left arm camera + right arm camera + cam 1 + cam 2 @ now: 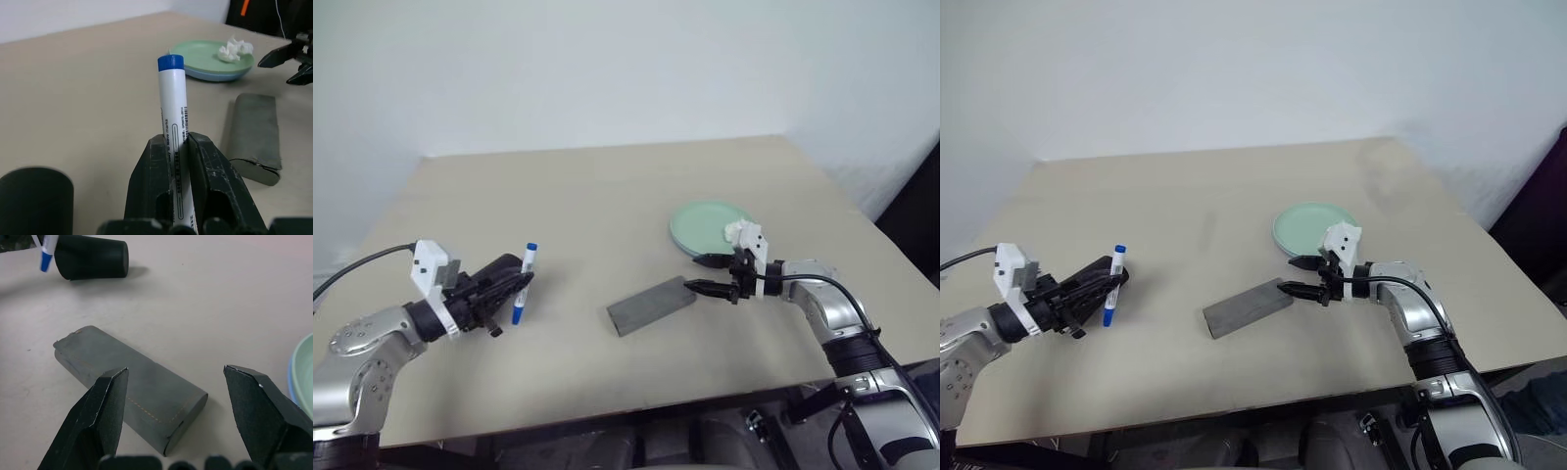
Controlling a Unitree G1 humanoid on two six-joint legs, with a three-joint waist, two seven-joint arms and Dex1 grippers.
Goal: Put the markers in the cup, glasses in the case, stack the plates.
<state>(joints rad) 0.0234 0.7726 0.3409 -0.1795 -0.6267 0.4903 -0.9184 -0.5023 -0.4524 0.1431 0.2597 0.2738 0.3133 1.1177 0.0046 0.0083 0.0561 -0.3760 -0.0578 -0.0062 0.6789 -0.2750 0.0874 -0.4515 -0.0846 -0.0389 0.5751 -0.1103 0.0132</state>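
Markers first: a slim marker with a white barrel and blue cap (173,122) stands pinched between the two black fingers of the left gripper (516,284), cap lowermost and tilted slightly, above the left part of the beige tabletop (578,196). Black print runs lengthwise along the barrel with a small barcode beside it; the lettering is too small to read with any certainty. Just by that gripper lies the black tapered plastic cup (93,257) on its side, its flat base turned toward the right wrist camera.

Near the middle of the table rests the grey oblong glasses case (651,305), lid shut, set at a diagonal. A line of pale stitching runs along its top face, and no brand mark is legible on it. The right gripper (707,275) hovers just beside the case's right-hand end, its fingers spread wide and holding nothing, tips pointing toward the case.

Behind that gripper sits the mint green round plate (705,225), stacked on a light blue plate (215,76) whose rim peeks out underneath. A small crumpled piece of white paper (234,49) lies on the green plate's right side. I cannot tell whether the glasses are inside the closed case.
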